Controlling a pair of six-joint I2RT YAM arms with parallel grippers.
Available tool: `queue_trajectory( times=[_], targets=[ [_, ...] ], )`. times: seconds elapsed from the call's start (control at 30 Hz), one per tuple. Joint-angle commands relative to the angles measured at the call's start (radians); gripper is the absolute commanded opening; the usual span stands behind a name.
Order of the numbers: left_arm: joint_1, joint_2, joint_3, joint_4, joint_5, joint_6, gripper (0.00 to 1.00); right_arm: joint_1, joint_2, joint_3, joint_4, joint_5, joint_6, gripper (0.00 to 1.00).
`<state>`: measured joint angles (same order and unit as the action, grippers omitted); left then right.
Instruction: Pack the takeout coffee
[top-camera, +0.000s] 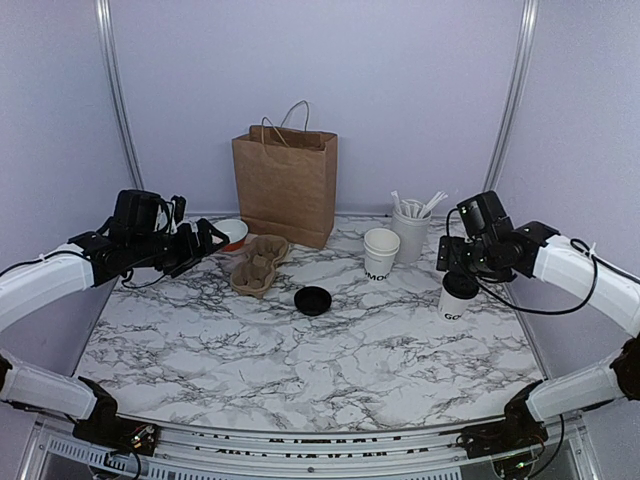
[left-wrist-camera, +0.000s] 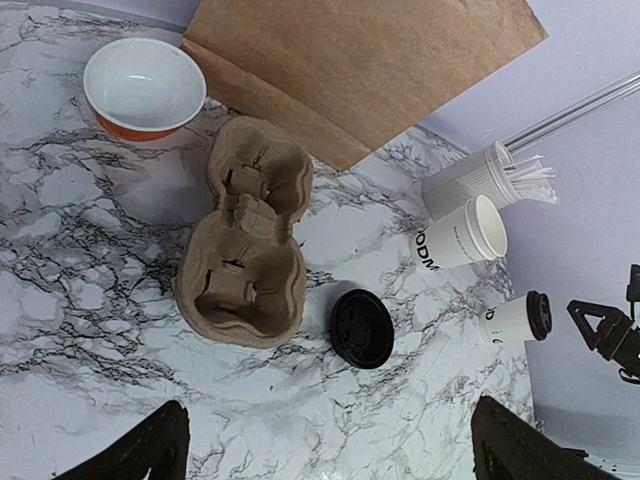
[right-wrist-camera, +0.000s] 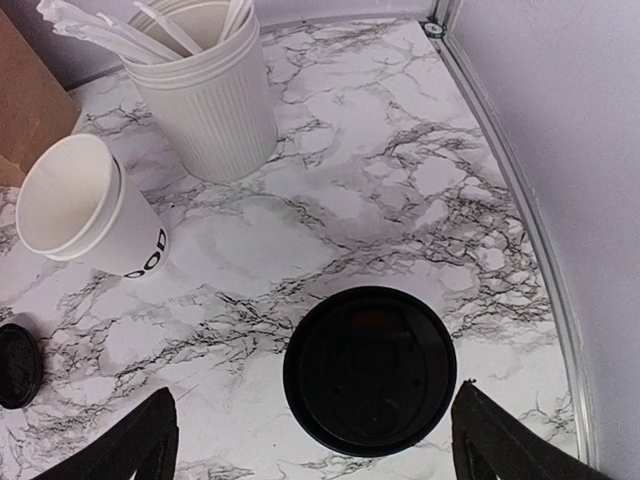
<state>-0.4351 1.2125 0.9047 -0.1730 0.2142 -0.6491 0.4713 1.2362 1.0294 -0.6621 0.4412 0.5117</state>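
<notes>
Lidded cup (top-camera: 457, 298) upright near the table's (top-camera: 300, 370) right edge — long axis vertical, black lid (right-wrist-camera: 370, 370) up. Right gripper (right-wrist-camera: 312, 400) just above, fingers spread wide, holding nothing; left gripper (left-wrist-camera: 330, 420) equally agape near the carrier (left-wrist-camera: 245, 240). Liable to tip if a descending finger clips the lid rim — or crumple under hard squeeze.

There were three paper cups (top-camera: 381, 253) (left-wrist-camera: 505, 320), two black lids (top-camera: 313, 300) (right-wrist-camera: 370, 370), one stirrer cup (top-camera: 411, 235), one carrier (top-camera: 258, 265), one bag (top-camera: 285, 185), one bowl (top-camera: 232, 233)
</notes>
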Motion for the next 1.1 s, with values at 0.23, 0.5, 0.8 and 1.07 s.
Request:
queue_trajectory(
  times=[0.23, 0.5, 0.8, 1.07],
  targets=[
    [-0.046, 0.035, 0.121, 0.146, -0.002, -0.131, 0.99, 0.071, -0.009, 0.098, 0.107, -0.084, -0.091, 0.92],
    [-0.074, 0.138, 0.279, 0.205, -0.045, -0.173, 0.99, 0.099, -0.01, 0.121, 0.145, -0.114, -0.115, 0.92],
    [-0.083, 0.33, 0.547, 0.28, -0.171, -0.171, 0.99, 0.101, -0.035, 0.107, 0.163, -0.142, -0.104, 0.92],
    [-0.088, 0.578, 0.877, 0.188, -0.398, 0.002, 0.87, 0.116, -0.069, 0.115, 0.139, -0.149, -0.087, 0.92]
  ],
)
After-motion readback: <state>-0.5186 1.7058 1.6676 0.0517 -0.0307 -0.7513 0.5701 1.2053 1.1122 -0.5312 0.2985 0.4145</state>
